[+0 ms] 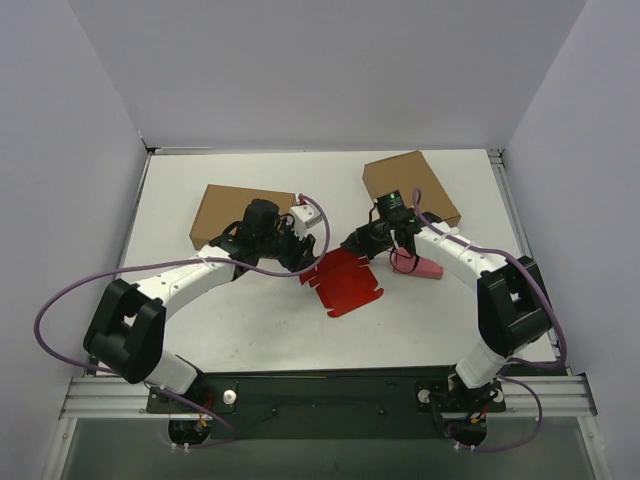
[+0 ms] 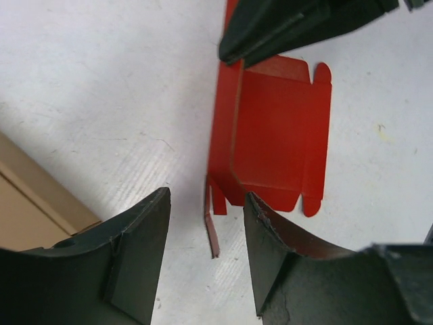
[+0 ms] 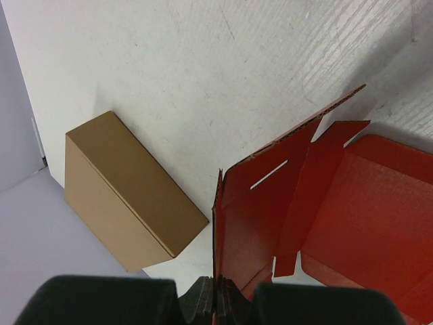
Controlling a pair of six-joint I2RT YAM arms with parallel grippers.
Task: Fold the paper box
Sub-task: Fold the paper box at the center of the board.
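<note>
The paper box (image 1: 347,282) is a bright red die-cut sheet lying mostly flat at the table's middle. My right gripper (image 1: 354,243) is shut on its far edge panel and holds that panel upright; in the right wrist view the pads (image 3: 218,301) pinch the slotted red panel (image 3: 260,217). My left gripper (image 1: 303,262) is open at the sheet's left edge. In the left wrist view its jaws (image 2: 206,198) stand wide apart over the table, with a narrow raised red flap (image 2: 212,227) between them and the sheet (image 2: 277,135) just beyond.
A brown box (image 1: 240,215) lies behind the left gripper, also in the left wrist view. A second brown box (image 1: 410,186) sits at the back right. A small pink box (image 1: 420,265) lies under the right forearm.
</note>
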